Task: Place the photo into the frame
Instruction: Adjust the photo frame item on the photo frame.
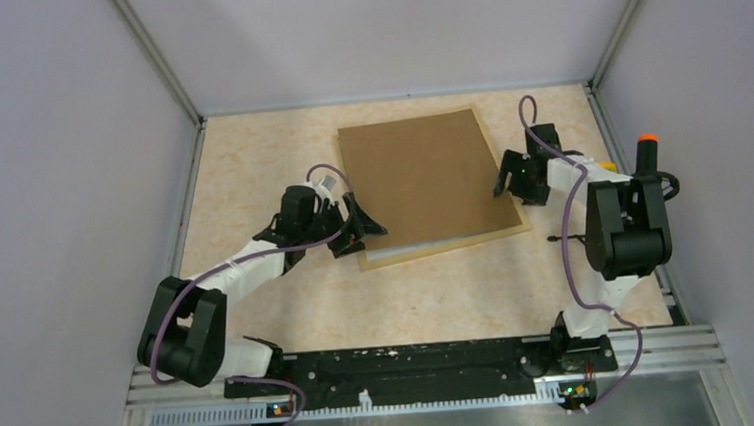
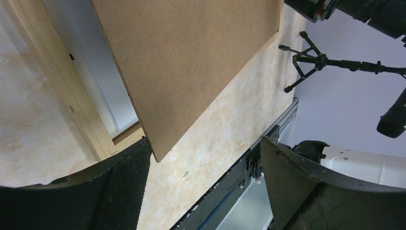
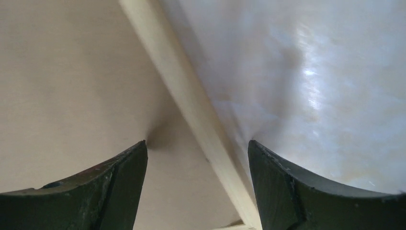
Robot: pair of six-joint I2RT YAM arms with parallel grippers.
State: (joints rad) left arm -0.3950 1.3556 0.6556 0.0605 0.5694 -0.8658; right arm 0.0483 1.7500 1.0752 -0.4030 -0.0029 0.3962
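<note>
beside the skewed backing board [image 1: 428,174], left gripper [image 1: 358,225] and right gripper [image 1: 507,180] hung open, likely to square it on the frame [image 2: 72,93].

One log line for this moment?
backing board askew on frame | left gripper open at board's near corner | right gripper open astride frame's edge | photo not visible

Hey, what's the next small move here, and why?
Probably ease the open left pincer forward and close it on the near corner of the backing board. The board lies askew over the frame, that corner overhanging its rail; the right pincer is open too, holding nothing. The photo isn't visible.
</note>
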